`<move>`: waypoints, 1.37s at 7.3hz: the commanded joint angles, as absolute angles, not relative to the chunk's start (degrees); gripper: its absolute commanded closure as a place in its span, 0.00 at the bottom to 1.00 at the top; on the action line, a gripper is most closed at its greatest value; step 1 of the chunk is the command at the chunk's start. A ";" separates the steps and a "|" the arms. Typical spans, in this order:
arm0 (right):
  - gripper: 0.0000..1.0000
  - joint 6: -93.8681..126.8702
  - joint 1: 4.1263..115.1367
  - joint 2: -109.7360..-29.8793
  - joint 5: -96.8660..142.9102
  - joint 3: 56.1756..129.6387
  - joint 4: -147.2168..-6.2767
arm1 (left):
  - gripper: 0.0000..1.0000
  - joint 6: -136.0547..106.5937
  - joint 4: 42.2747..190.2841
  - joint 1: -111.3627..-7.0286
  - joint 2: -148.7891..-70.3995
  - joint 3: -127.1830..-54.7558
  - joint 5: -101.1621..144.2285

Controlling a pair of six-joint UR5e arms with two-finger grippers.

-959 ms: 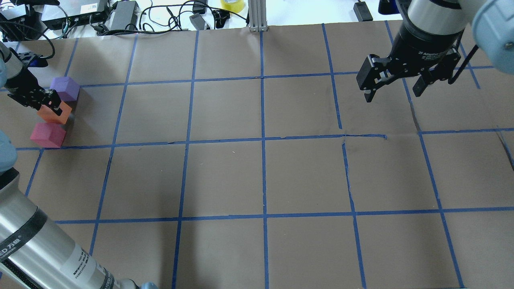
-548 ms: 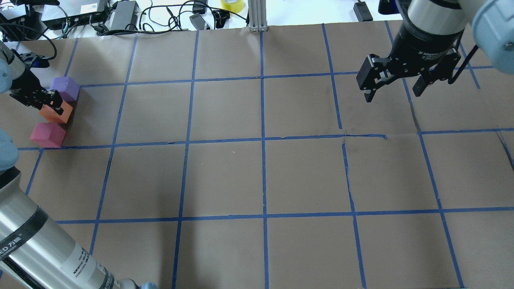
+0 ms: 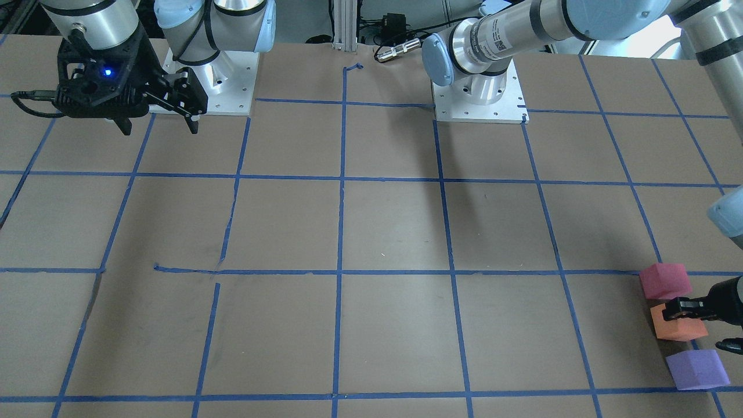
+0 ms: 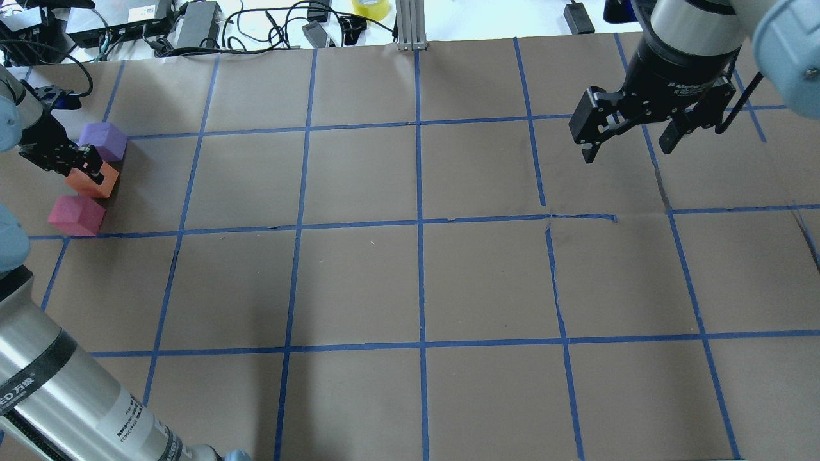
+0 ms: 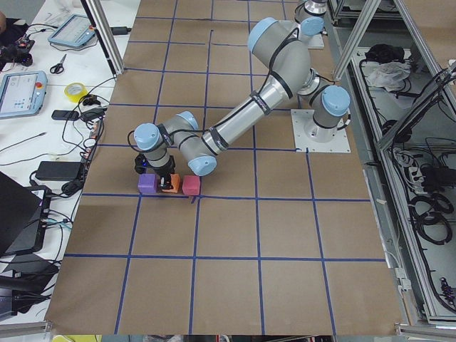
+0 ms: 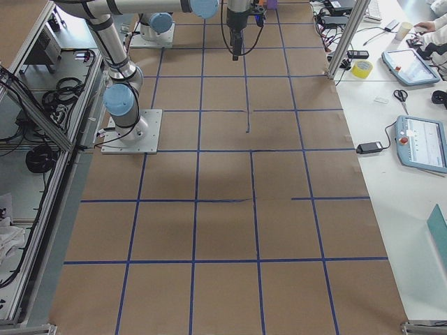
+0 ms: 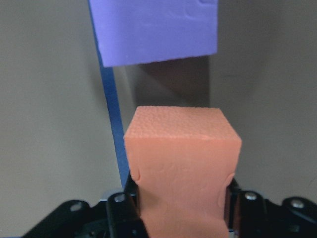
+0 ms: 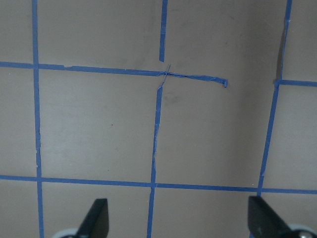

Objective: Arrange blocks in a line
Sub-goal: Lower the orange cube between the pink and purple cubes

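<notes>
Only L wrist cam shows close up fingers (image 7: 233, 198) squeezing orange block (image 7: 181, 158)

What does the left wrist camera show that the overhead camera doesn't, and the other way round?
Only the left wrist view shows, close up, the left gripper shut on the orange block, whose foam sides dent in its grip. Only the overhead view shows the red-pink block at the near end of the row, and the right gripper, open and far off above the table. Both show the orange block with the purple block just beyond it.
</notes>
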State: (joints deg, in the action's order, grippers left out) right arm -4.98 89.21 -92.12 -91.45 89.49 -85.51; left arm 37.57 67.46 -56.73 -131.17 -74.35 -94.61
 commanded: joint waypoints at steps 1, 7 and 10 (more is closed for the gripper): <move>0.00 -4.92 89.21 -92.11 -91.32 89.47 -85.52 | 1.00 37.27 67.33 -56.78 -130.26 -76.01 -95.27; 0.00 -4.92 89.21 -92.20 -91.32 89.47 -85.52 | 1.00 37.27 64.25 -55.90 -130.34 -76.81 -94.75; 0.00 -5.01 89.21 -92.11 -91.75 89.47 -85.52 | 0.03 37.53 58.67 -55.90 -131.39 -77.17 -94.40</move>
